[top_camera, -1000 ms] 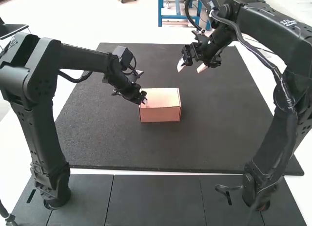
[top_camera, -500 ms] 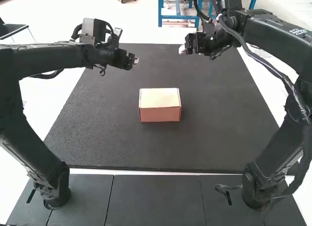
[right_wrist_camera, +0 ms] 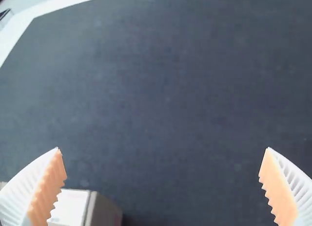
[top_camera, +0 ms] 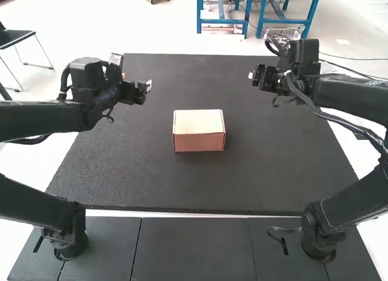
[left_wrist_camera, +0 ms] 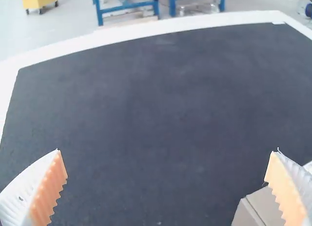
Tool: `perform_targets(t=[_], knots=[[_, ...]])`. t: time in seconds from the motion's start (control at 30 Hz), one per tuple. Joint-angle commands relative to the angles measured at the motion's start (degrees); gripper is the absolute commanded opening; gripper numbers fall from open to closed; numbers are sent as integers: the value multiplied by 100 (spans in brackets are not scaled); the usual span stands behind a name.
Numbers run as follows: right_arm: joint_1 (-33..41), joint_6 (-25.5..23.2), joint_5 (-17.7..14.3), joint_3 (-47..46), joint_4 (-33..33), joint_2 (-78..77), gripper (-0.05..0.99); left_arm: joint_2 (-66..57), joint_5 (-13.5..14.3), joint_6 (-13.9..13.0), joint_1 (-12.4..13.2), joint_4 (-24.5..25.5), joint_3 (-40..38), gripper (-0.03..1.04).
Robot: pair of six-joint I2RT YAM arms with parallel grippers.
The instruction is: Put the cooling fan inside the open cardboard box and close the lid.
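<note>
A small cardboard box (top_camera: 199,129) stands in the middle of the black mat with its lid flat and closed. My left gripper (top_camera: 143,89) hovers above the mat to the box's left and a little farther back, well apart from it. Its ribbed fingers (left_wrist_camera: 45,187) are spread wide with nothing between them, and a corner of the box (left_wrist_camera: 251,212) shows beside one finger. My right gripper (top_camera: 254,77) hovers to the box's right and farther back, also open and empty. Its orange pads (right_wrist_camera: 278,184) stand wide apart, with a box corner (right_wrist_camera: 78,211) near the other finger.
The black mat (top_camera: 151,178) covers most of the white table (top_camera: 42,135), which shows as a bare strip on each side. Both arm bases stand at the near edge, on dark panels (top_camera: 194,247).
The left gripper has left the box's left edge, risen and swung back to the left. The right gripper has pulled away to the right. The box has stayed in place.
</note>
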State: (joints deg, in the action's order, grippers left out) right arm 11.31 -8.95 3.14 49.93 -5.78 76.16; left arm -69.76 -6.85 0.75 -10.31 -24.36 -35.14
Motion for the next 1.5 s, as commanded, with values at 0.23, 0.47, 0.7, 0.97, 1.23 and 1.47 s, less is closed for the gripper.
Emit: perform_targets(t=[0.23, 0.47, 0.7, 0.97, 1.23, 1.47], knots=[[-885, 570, -155, -1856, -1303, -1358, 91, 700, 211, 179, 723, -667, 1378, 96], [-1184, 579, -226, -2778, -1874, -1930, 91, 1105, 96, 127, 1101, -1036, 1940, 96], [-1289, 667, 55, -3394, -2287, -2307, 91, 1913, 17, 127, 1092, -1554, 2687, 96], [-1377, 746, 293, -4123, -2586, -3318, 91, 3240, 8, 188, 1092, -1818, 3373, 96], [-1377, 631, 310, -4958, -2164, -5278, 91, 5376, 17, 338, 1101, -139, 3522, 96], [-1386, 684, 302, -5011, -213, -7695, 91, 7011, -44, 127, 1277, 1030, 3540, 96]])
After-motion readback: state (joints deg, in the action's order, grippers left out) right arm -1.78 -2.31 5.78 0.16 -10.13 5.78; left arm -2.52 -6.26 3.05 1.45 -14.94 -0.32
